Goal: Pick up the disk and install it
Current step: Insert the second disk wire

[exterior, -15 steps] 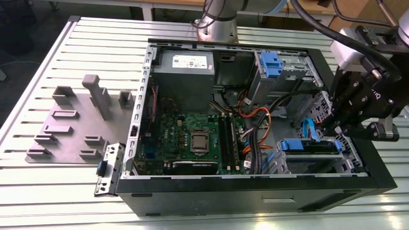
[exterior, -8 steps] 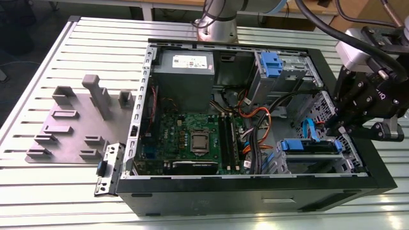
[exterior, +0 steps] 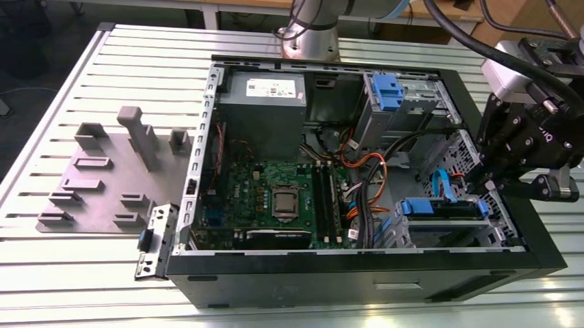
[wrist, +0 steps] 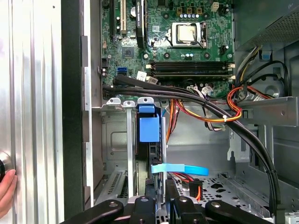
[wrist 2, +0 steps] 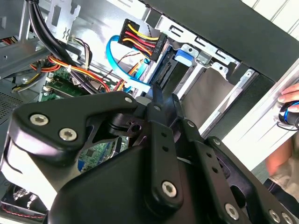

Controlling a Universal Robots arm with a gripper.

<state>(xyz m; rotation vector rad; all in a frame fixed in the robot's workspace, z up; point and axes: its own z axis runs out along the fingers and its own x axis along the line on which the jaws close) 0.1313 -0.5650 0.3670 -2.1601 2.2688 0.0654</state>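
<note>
The disk (exterior: pixel 442 207) sits in the lower drive bay of the open computer case (exterior: pixel 365 273), at the exterior view's right. Its blue carrier (wrist: pixel 148 127) faces the case's side wall. In the first wrist view I see the disk edge-on, standing between the bay's metal rails. My gripper (exterior: pixel 472 186) hangs just above the disk's outer end, by the blue data cable (wrist: pixel 180 169). In the second wrist view the black fingers (wrist 2: pixel 155 100) lie close together and point at the disk's connector edge (wrist 2: pixel 168 77). Nothing shows between them.
A power plug with red and yellow wires (wrist 2: pixel 140 39) hangs beside the bay. Thick black cables (wrist: pixel 224 116) cross above the motherboard (exterior: pixel 273 198). A grey power supply (exterior: pixel 262 102) fills the far corner. A grey fixture plate (exterior: pixel 100 178) lies outside the case. A person's hand (wrist 2: pixel 289 100) rests on the table.
</note>
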